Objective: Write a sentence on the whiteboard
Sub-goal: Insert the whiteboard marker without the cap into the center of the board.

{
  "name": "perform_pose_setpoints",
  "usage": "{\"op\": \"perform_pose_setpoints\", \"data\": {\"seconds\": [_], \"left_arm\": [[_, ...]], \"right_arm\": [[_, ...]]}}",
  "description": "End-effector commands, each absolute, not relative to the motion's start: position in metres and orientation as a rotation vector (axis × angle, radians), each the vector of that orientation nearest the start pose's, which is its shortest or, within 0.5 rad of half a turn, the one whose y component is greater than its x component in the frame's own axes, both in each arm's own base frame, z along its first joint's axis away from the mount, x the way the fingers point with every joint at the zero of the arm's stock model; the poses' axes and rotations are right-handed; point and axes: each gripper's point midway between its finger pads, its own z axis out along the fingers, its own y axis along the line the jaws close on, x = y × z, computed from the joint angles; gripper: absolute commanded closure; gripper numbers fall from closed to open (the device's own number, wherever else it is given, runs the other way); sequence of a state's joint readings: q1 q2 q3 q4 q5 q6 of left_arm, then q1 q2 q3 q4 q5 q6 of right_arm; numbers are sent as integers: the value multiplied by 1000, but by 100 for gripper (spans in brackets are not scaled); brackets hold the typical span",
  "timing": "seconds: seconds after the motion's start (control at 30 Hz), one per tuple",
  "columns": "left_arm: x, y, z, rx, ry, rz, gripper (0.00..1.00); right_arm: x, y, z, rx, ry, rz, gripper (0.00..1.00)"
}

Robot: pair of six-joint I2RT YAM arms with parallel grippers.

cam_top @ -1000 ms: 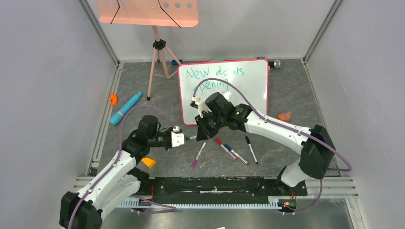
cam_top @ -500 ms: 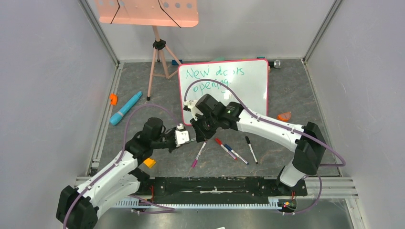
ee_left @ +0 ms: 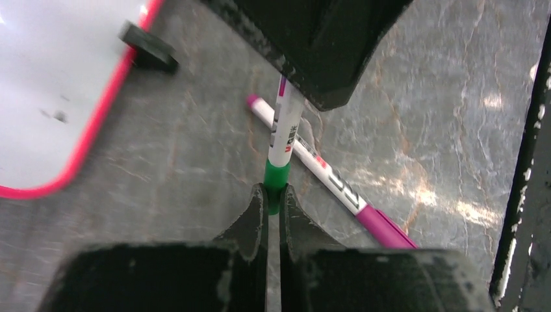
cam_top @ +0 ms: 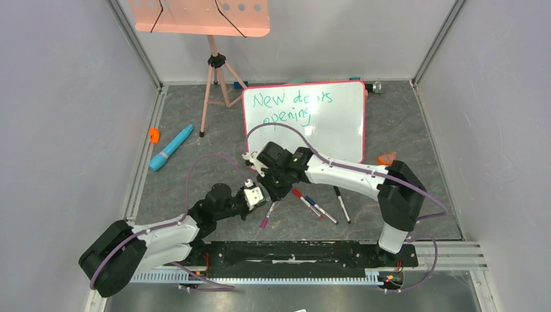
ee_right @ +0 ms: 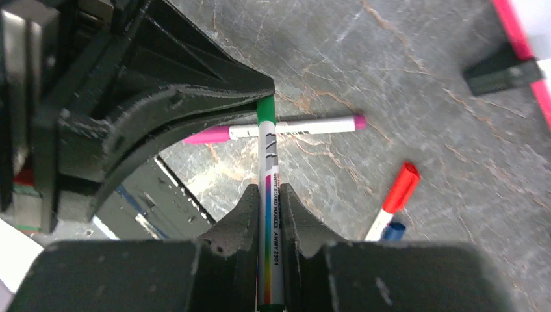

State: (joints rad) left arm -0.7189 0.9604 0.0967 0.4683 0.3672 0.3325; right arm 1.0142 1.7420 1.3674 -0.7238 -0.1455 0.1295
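The whiteboard (cam_top: 331, 130) stands at the back with the green sentence (cam_top: 292, 105) in two lines at its upper left. My right gripper (ee_right: 266, 195) is shut on the white barrel of a green marker (ee_right: 268, 166). My left gripper (ee_left: 273, 195) is shut on the marker's green cap (ee_left: 277, 181), which sits on the marker's end. The two grippers meet tip to tip in front of the board's lower left corner, the left gripper (cam_top: 258, 197) just below the right gripper (cam_top: 271, 188). The board's corner (ee_left: 52, 97) shows in the left wrist view.
A pink marker (cam_top: 268, 213) lies on the floor under the grippers. Red (cam_top: 304, 199), blue (cam_top: 323, 212) and black (cam_top: 342, 204) markers lie to the right. A teal pen (cam_top: 170, 147), orange bits (cam_top: 154, 134) and the tripod's salmon tray (cam_top: 198, 16) are at left.
Both grippers have moved nearer and lower, the right one down away from the board. The left arm has folded back. The green cap and the marker's end have come together.
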Motion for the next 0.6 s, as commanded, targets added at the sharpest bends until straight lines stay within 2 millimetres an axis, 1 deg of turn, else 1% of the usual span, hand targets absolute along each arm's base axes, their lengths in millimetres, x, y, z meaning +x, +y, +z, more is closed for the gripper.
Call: {"op": "perform_pose_setpoints", "data": {"seconds": [0.0,0.07,0.13,0.2,0.27,0.33,0.4,0.47,0.57], "left_arm": [[187,-254,100,1071,1406,-702,98],[188,-253,99,1078,1429,-683,98],[190,-252,100,1067,1444,-674,98],[188,-251,93,1098,1481,-674,98],[187,-252,86,1119,1502,-674,98],[188,-251,87,1114,1500,-668,98],[190,-251,96,1085,1483,-666,98],[193,-253,109,1065,1460,-667,98],[200,-251,124,1060,1484,-630,96]], "right_arm": [[185,361,59,-1243,2467,429,100],[179,362,45,-1266,2489,412,100],[178,360,41,-1272,2497,400,100],[182,360,45,-1260,2483,384,100],[187,361,54,-1254,2462,369,100],[191,363,63,-1254,2443,364,100],[195,364,72,-1249,2427,372,100],[200,363,80,-1230,2415,383,100],[210,357,91,-1171,2395,426,100]]}}
